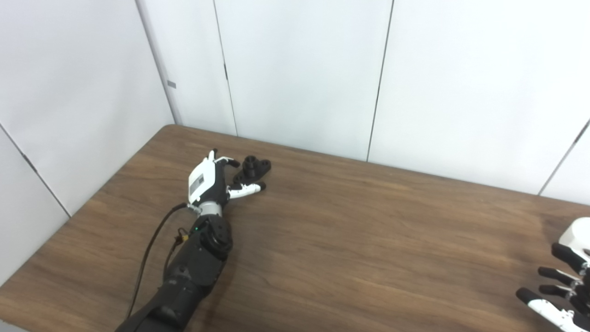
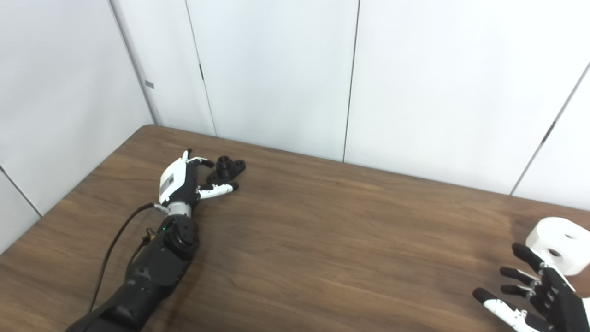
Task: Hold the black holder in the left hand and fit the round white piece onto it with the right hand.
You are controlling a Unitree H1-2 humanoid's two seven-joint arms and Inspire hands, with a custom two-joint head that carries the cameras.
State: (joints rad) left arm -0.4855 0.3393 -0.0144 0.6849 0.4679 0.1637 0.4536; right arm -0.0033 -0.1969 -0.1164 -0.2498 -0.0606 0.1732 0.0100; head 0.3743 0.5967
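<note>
**A:** Left hand is way out at the far left part of the table, fingers spread around the black holder, thumb poking out under it on the near side. Not closed on it as far as I can see, the holder is just sitting flat on the wood between thumb and fingers. Can't tell if any fingertip actually touches it, it's tiny from the head cameras.

**B:** And the right hand?

**A:** Right hand is down in the bottom right corner, palm facing left, fingers splayed and holding nothing. It's chopped off by the picture edge, so the wrist and arm are out of sight. In the left eye view you get even less of it.

**B:** White piece?

**A:** Round white piece sits on the table just behind the right hand's fingertips, near the right edge. Right eye view shows most of it, with a hole in the top. Left eye view only catches a sliver. Can't tell whether a fingertip touches it. It's well apart from the holder, basically opposite ends of the table.

**B:** Holder details?

**A:** Black on dark wood, so mushy. A short round post sticking up from a flat base is all I can make out.
</note>
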